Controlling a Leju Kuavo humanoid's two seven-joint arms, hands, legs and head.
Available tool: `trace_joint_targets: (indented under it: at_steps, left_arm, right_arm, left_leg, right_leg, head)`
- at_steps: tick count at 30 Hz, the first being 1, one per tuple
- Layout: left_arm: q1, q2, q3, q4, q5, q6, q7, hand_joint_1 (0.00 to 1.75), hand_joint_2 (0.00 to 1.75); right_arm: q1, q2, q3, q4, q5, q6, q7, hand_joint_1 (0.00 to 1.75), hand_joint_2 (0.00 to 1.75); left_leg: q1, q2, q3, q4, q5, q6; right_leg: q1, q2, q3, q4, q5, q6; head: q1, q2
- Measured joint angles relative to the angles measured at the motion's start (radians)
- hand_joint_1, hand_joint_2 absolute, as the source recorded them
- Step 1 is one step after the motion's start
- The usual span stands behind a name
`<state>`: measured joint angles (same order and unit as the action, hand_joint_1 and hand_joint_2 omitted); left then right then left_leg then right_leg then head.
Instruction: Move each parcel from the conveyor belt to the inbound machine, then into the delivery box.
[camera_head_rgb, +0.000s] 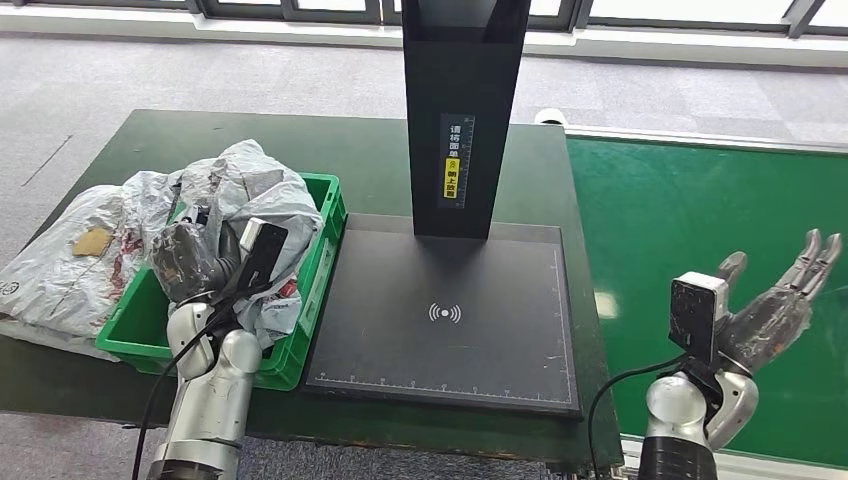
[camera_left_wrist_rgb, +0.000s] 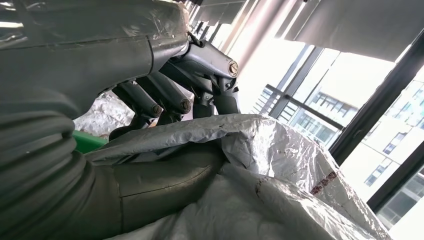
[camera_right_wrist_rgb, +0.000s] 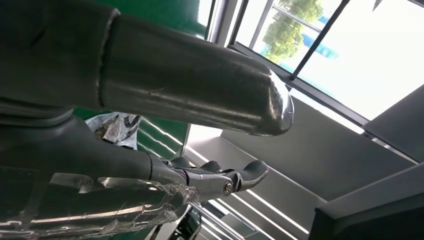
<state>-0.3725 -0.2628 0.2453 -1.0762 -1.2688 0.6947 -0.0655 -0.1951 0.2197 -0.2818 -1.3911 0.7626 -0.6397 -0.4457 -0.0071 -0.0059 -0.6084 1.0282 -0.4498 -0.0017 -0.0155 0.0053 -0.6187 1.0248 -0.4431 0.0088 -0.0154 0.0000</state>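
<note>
Several crumpled grey parcels (camera_head_rgb: 250, 185) are heaped in the green delivery box (camera_head_rgb: 322, 262) on the left of the table. My left hand (camera_head_rgb: 190, 262) is down on the heap. In the left wrist view a fold of a silvery parcel (camera_left_wrist_rgb: 280, 150) runs between the thumb (camera_left_wrist_rgb: 160, 187) and the curled fingers (camera_left_wrist_rgb: 165, 100), so the hand grips it. My right hand (camera_head_rgb: 778, 305) hovers over the green conveyor belt (camera_head_rgb: 680, 220), fingers spread and holding nothing. In the right wrist view another grey parcel (camera_right_wrist_rgb: 116, 127) lies on green beyond that hand (camera_right_wrist_rgb: 200, 177).
The inbound machine's black platform (camera_head_rgb: 450, 340) lies between box and belt, bare, with its black scanner post (camera_head_rgb: 462, 110) rising at the back. One parcel (camera_head_rgb: 60, 265) lies at the box's left side on the dark green table (camera_head_rgb: 370, 160).
</note>
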Motion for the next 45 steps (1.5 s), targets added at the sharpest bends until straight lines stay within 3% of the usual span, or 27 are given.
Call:
trace_joint_targets:
  at_steps: [4,5,8,9,12,19,25,29,33,40,45]
  left_arm:
    - [-0.004,0.018,-0.013,0.037,0.014,0.000,0.024,1.75,1.75]
    - [-0.005,0.022,-0.016,0.044,0.016,0.000,0.029,1.40,1.75]
    - [-0.007,0.030,-0.021,0.059,0.019,0.000,0.052,0.10,1.75]
    - [-0.007,0.032,-0.022,0.062,0.019,0.000,0.066,0.00,1.31]
    - [-0.006,0.037,-0.020,0.062,0.009,0.003,0.102,0.00,0.00]
    - [0.015,0.025,0.043,-0.013,-0.013,0.006,0.066,0.00,0.00]
    - [0.033,-0.026,0.163,-0.143,0.016,0.006,-0.064,0.00,0.00]
    - [0.041,-0.052,0.250,-0.265,0.150,0.007,-0.190,0.00,0.00]
    - [0.042,-0.062,0.336,-0.376,0.367,0.008,-0.376,0.00,0.00]
    - [0.040,-0.070,0.431,-0.441,0.573,0.008,-0.547,0.00,0.00]
    - [0.040,-0.074,0.452,-0.441,0.681,0.008,-0.595,0.00,0.00]
  right_arm:
    - [-0.008,0.000,0.000,0.005,0.000,0.002,0.001,0.00,0.00]
    - [-0.011,0.000,0.000,0.006,-0.001,0.004,0.001,0.00,0.00]
    - [-0.015,0.000,0.000,0.009,-0.001,0.010,0.002,0.00,0.00]
    - [-0.015,0.000,0.000,0.009,-0.002,0.011,0.002,0.00,0.00]
    - [-0.015,0.000,0.000,0.012,-0.003,0.016,0.004,0.00,0.00]
    - [-0.014,0.000,0.000,0.023,-0.009,0.032,0.013,0.00,0.00]
    - [-0.015,0.000,0.003,0.038,-0.020,0.031,0.015,0.00,0.00]
    - [-0.017,-0.001,0.004,0.056,-0.032,0.024,0.014,0.00,0.00]
    - [-0.027,-0.004,0.004,0.086,-0.036,0.005,0.012,0.00,0.00]
    - [-0.038,-0.010,0.004,0.127,-0.025,-0.028,0.006,0.00,0.00]
    - [-0.039,-0.013,0.004,0.145,-0.011,-0.042,0.012,0.00,0.00]
  left_leg:
    - [0.000,0.000,0.000,0.000,0.000,0.000]
    - [0.000,0.000,0.000,0.000,0.000,0.000]
    - [0.000,0.000,0.000,0.000,0.000,0.000]
    - [0.000,0.000,0.000,0.000,0.000,0.000]
    - [0.000,0.000,0.000,0.000,0.000,0.000]
    - [0.000,0.000,0.000,0.000,0.000,0.000]
    - [0.000,0.000,-0.001,0.000,0.000,0.000]
    - [0.000,0.000,0.000,0.000,0.000,0.000]
    - [0.001,0.000,0.000,0.000,0.000,0.000]
    - [0.001,0.000,0.000,0.000,0.000,0.000]
    - [0.001,0.000,0.000,0.000,0.000,0.000]
  right_leg:
    - [0.000,0.000,0.000,0.000,0.000,0.000]
    - [0.000,0.000,0.000,0.000,0.000,0.000]
    - [0.000,0.000,0.000,0.000,0.000,0.000]
    - [0.000,0.000,0.000,0.000,0.000,0.000]
    - [0.000,0.000,0.000,0.000,0.000,0.000]
    - [0.000,0.000,0.000,0.000,0.000,0.000]
    - [0.000,0.000,0.000,0.000,0.000,0.000]
    - [0.000,0.000,0.000,0.000,0.000,0.000]
    - [0.001,0.000,0.000,0.000,0.000,0.000]
    - [0.001,0.000,0.000,0.000,0.000,0.000]
    - [0.000,0.000,0.000,0.000,0.000,0.000]
  head:
    - [0.000,0.000]
    - [0.000,0.000]
    - [0.000,0.000]
    - [0.000,0.000]
    - [0.000,0.000]
    - [0.000,0.000]
    - [0.000,0.000]
    - [0.000,0.000]
    - [0.000,0.000]
    - [0.000,0.000]
    - [0.000,0.000]
